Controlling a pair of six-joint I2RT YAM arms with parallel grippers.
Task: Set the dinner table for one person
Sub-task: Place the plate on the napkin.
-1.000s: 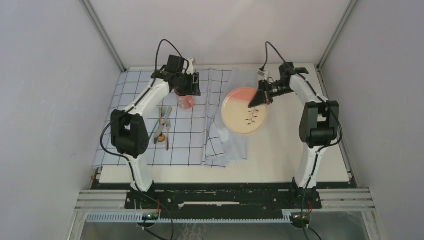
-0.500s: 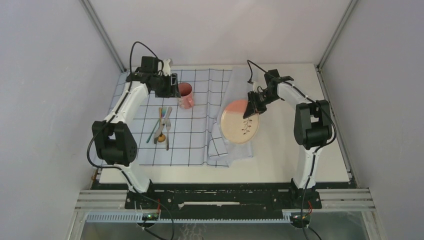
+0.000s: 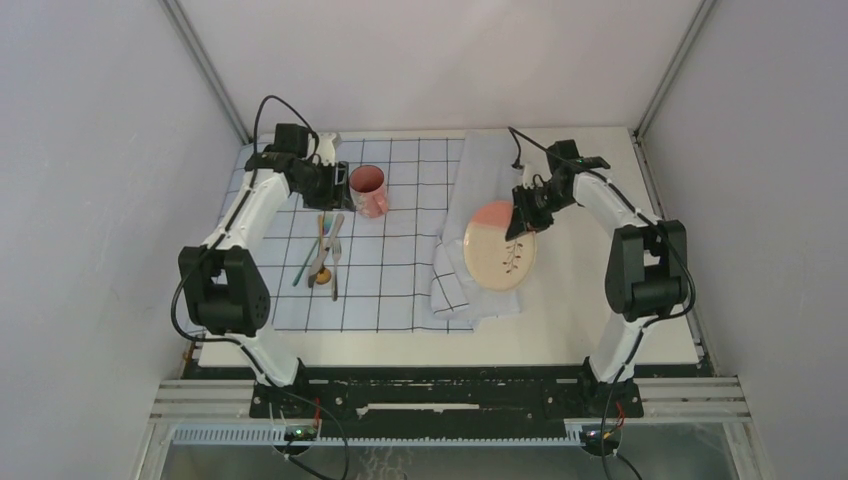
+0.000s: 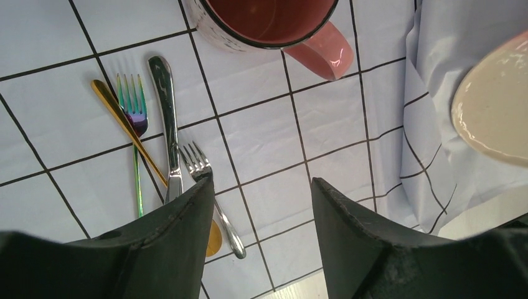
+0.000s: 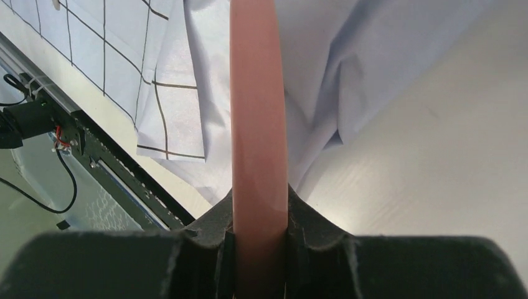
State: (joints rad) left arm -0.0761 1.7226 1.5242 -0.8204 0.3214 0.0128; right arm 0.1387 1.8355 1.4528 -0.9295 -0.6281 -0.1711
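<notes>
Cream-white table (image 3: 600, 320) across the whole view, with a grid cloth (image 3: 390, 285) over its left half and a rumpled fold at the middle. On the right side, right gripper (image 3: 521, 213) clamped on the far, pink rim of a plate (image 3: 498, 260), that rim edge-on between the fingers (image 5: 199, 249) in the wrist view. Plate seemingly tilted rather than flat, face up toward the overhead camera, over the cloth's fold and the bare table just right of it; long axis near to far, leaf sprig toward the near rim. Cannot tell whether the near rim touches the cloth. Likely step: setting the plate down. Landing spot below and nearward of the gripper, so best lowered and laid back toward the bases, minding the fold under the plate's left side. On the left side, left gripper (image 3: 327, 187) with jaws apart, holding nothing, just left of an upright pink mug (image 3: 368, 190). Cutlery (image 3: 326, 252) bunched on the cloth nearward of that gripper, handles running roughly near to far, fork tines toward the mug. Far nearer the left arm than the right, and well apart from the plate.
</notes>
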